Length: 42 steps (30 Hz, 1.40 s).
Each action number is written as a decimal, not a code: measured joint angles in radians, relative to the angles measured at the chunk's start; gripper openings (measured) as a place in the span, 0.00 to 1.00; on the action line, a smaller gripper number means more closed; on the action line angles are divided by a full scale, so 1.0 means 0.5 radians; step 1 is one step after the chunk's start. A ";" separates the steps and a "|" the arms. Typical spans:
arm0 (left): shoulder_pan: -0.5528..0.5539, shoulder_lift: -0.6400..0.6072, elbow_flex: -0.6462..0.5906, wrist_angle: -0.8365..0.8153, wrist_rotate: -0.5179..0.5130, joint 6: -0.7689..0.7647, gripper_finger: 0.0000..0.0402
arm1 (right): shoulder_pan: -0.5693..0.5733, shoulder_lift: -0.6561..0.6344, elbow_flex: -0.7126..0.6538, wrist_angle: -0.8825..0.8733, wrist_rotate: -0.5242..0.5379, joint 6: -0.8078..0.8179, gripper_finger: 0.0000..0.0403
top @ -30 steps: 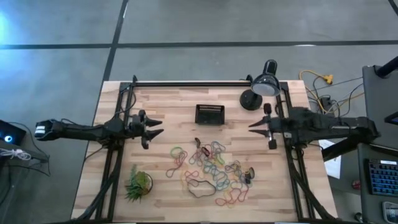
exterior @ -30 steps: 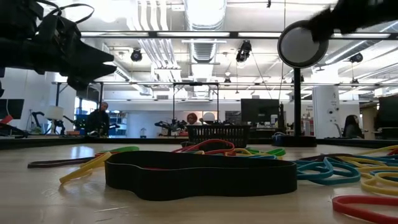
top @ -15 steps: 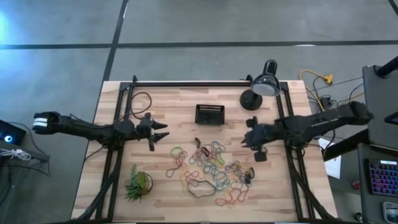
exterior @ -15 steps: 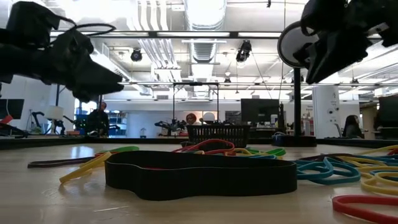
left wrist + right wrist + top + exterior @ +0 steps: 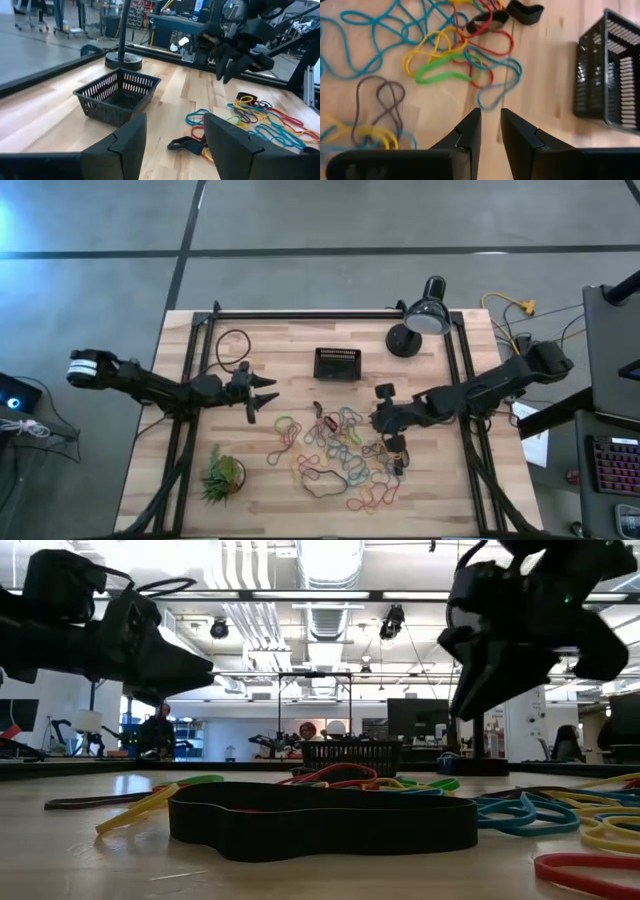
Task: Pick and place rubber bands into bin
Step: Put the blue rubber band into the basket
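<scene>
A wooden desk is seen from above, with the black slotted bin at upper centre of the frame and a tangle of coloured rubber bands spread below it, across the lower centre; none is seen inside the bin in the views that show it. A black desk lamp is placed at the upper right of the desk and a small spiky green plant at the lower left. A likely risk is judged to be that several overlapping loops are snagged together, since the bands lie knotted over one another, so that extras could be dragged along and dropped short of the bin; a thin band lying flat on the wood could also be missed altogether by the closing fingers. The right gripper is held above the upper right edge of the pile, its fingers set close together with only a narrow gap, and nothing is pinched or touched. The left gripper is poised left of the pile and lower left of the bin, its fingers spread wide and empty.
</scene>
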 joint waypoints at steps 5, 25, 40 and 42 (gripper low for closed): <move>0.000 0.071 0.071 0.017 0.003 0.142 0.45 | 0.000 0.204 -0.001 0.162 -0.006 0.018 0.17; -0.001 -0.065 0.147 0.039 0.000 0.366 0.45 | -0.169 0.596 -0.001 0.511 -0.126 0.176 0.17; -0.001 -0.085 0.137 0.042 -0.004 0.366 0.45 | -0.294 0.647 0.007 0.435 -0.434 0.428 0.13; -0.001 -0.084 0.137 0.042 -0.003 0.366 0.45 | -0.297 0.654 0.008 0.435 -0.452 0.429 0.11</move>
